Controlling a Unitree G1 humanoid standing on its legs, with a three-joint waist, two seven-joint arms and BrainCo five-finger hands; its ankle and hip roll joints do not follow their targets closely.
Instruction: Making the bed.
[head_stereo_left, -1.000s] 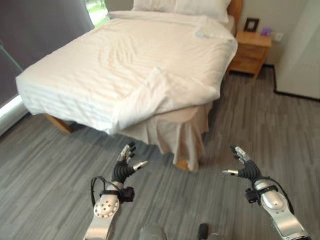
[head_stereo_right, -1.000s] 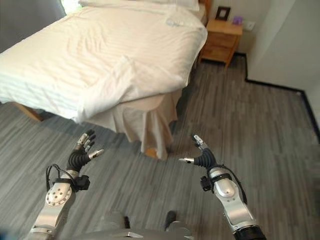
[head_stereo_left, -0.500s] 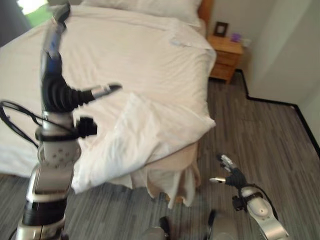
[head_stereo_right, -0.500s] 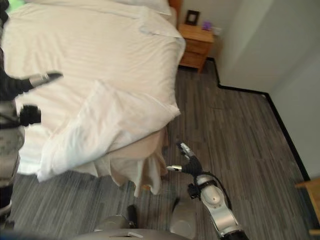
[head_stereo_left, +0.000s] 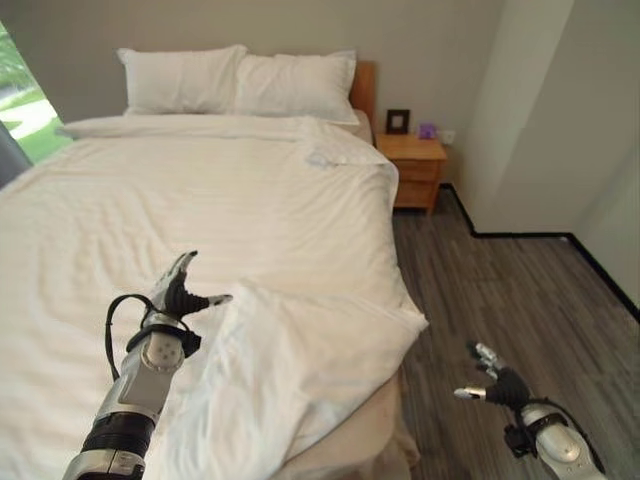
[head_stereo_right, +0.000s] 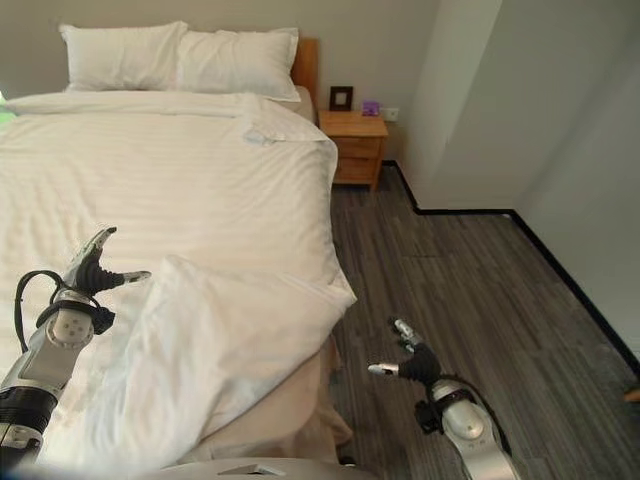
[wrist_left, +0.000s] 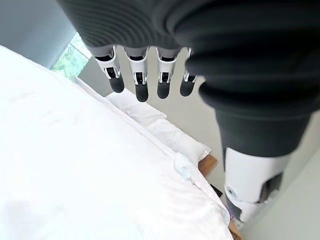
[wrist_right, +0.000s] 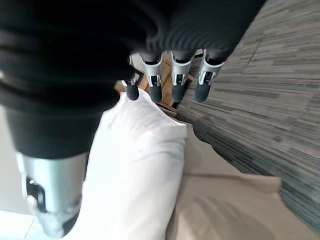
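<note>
White bed — two pillows, one nightstand, one folded-back duvet corner.

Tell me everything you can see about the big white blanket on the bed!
The white duvet looks soft, with faint woven stripes and light wrinkles. It covers the whole bed up to two white pillows at the headboard. Its near corner is folded back on itself in a puffy flap, so the beige bed skirt shows below. The left hand hangs open above it, beside the flap.

Head stereo pair above bed; close wrist views
</note>
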